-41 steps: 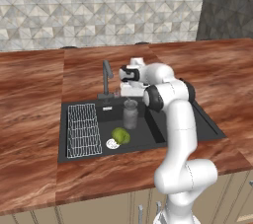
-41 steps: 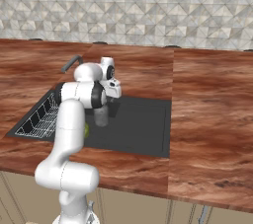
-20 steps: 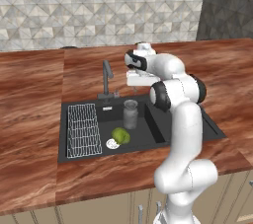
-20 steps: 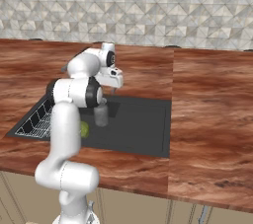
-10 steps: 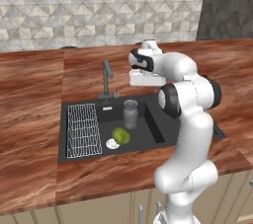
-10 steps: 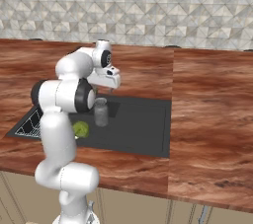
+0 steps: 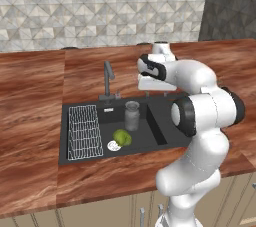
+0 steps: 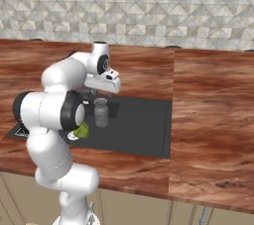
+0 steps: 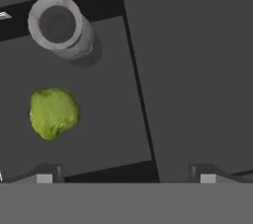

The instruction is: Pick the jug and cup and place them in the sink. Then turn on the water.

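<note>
Even, bright rendered light, no glare, and soft shadows (the hand view slightly blurred and dim).

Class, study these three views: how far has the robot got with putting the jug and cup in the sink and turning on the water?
Done: the jug stands upright in the sink, beside a lumpy green vegetable. In hand: nothing; the tool hangs open above the sink. Left: the cup looks not yet placed, and the faucet is dry, so the water is not yet on.
</note>
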